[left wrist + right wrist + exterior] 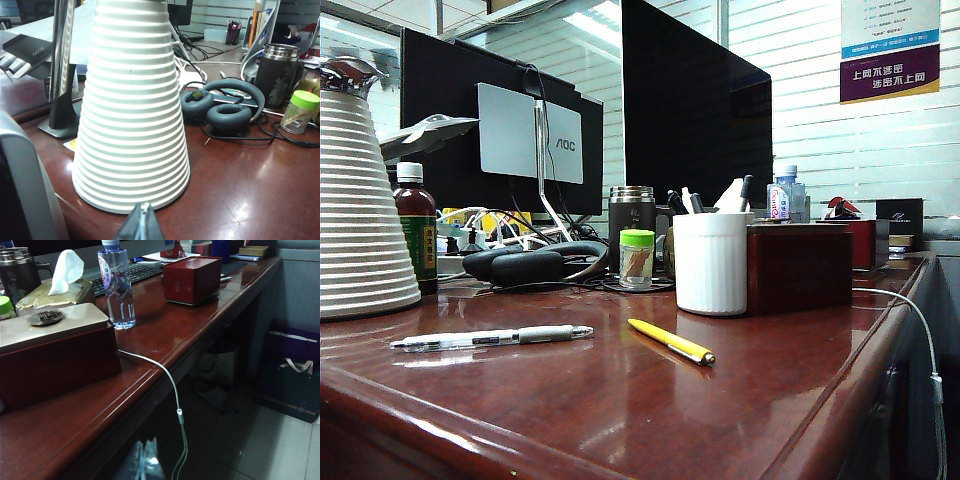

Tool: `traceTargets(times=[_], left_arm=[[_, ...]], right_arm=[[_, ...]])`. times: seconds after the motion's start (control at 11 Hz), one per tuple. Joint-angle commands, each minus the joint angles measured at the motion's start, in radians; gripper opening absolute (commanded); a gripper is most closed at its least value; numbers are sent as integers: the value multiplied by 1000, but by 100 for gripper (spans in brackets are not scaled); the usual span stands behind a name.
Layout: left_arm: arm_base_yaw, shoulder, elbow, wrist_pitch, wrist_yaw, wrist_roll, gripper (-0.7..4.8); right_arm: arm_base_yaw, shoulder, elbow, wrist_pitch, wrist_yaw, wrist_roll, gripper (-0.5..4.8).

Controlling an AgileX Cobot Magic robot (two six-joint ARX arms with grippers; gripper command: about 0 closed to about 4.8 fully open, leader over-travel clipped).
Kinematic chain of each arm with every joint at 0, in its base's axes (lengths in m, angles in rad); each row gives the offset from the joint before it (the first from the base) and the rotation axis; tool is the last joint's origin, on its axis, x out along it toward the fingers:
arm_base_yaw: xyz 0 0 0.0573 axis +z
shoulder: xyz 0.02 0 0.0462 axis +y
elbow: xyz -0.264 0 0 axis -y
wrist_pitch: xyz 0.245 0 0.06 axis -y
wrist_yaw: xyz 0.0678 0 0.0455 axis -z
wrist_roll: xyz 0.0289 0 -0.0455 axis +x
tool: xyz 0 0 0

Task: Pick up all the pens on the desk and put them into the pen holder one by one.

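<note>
L gripper & R gripper both pressed together, empty, parked well above desk near edge; clear pen lies crosswise L-side, yellow pen angled mid-desk before white pen holder, prob. L arm nearer clear one.

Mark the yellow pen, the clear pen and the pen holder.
yellow pen [670, 342], exterior view, mid-barrel.
clear pen [492, 338], exterior view, mid-barrel.
pen holder [710, 265], exterior view, front of ribbed wall.
</note>
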Motion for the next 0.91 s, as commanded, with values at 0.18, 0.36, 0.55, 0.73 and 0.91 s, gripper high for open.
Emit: traceTargets(times=[0.18,0.36,0.55,0.73,0.91], left_arm=[[1,1,30,45,4,4,-6],[1,1,78,44,8,-23,-6],[1,1,137,16,8,-66,2],[0,2,301,-109,8,-86,349],[0,10,418,-174,17,-89,375]], right_arm=[[2,-1,50,16,-8,-2,-1],[2,-1,139,-3,-8,-11,1],[2,0,246,-92,-12,-93,164],[2,7,404,-159,-41,-152,275],[2,59,505,-163,-113,-153,299]])
